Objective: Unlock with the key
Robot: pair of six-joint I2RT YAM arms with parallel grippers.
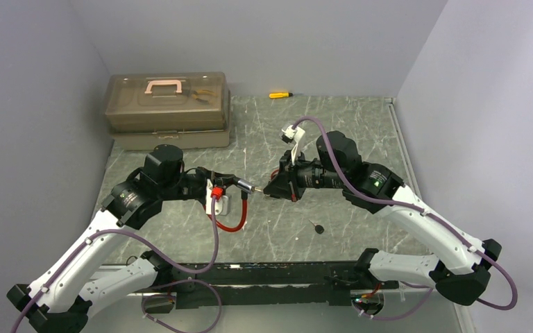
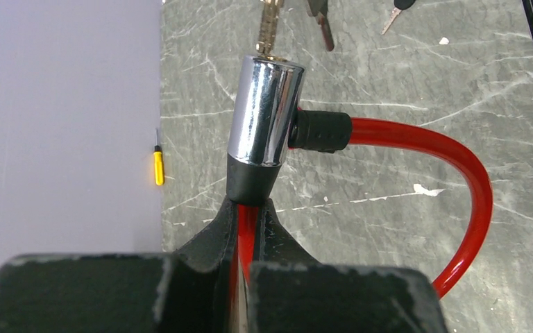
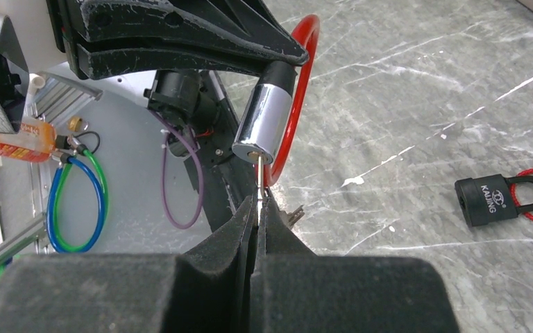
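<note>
— What's on the left?
— The left gripper (image 2: 248, 215) pinches the lock (image 2: 265, 111) just below its chrome barrel, held above the table (image 1: 361, 132) between the arms (red cable (image 2: 458, 159) looping off sideways).
— And the key?
— The key (image 3: 259, 173) has its tip at the keyhole, and the right gripper (image 3: 257, 208) is clamped tight on its other end

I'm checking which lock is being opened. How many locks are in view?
2. A red cable lock, held by the left gripper with the key at its keyhole; a black padlock lying on the table. Others may be hidden.
</note>
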